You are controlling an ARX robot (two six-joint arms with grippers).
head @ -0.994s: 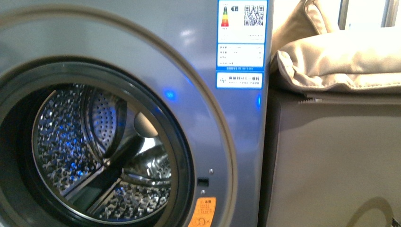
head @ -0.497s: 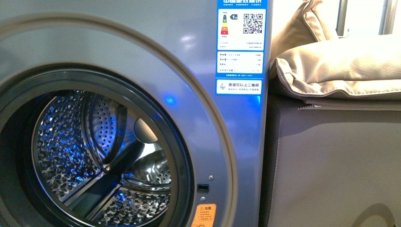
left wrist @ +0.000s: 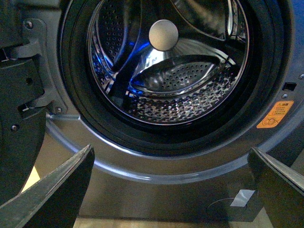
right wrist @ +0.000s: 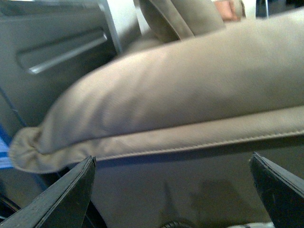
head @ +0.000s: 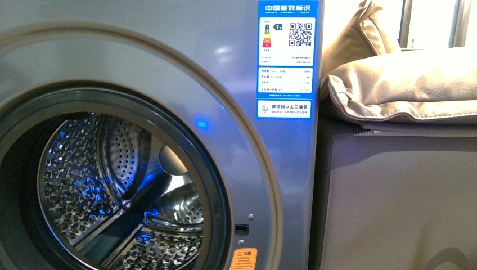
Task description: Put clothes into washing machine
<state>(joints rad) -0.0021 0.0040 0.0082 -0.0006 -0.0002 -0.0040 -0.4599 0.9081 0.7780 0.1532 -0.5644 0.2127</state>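
The washing machine [head: 169, 56] fills the front view, its round porthole showing the perforated steel drum [head: 112, 191] with blue glints inside. A blue-white energy label [head: 287, 59] sits on the machine's upper right, and an orange warning sticker [head: 243, 260] sits low beside the porthole. Just right of the machine stands a sofa side [head: 394, 197] topped by a beige cushion [head: 405, 84]. The left pincer [left wrist: 171, 149] faces the drum, spread wide and holding nothing. The right pincer [right wrist: 173, 156] is equally wide and empty, facing the cushion.

Dim, washing machine [head: 169, 67] blue-lit — right wrist view blurred
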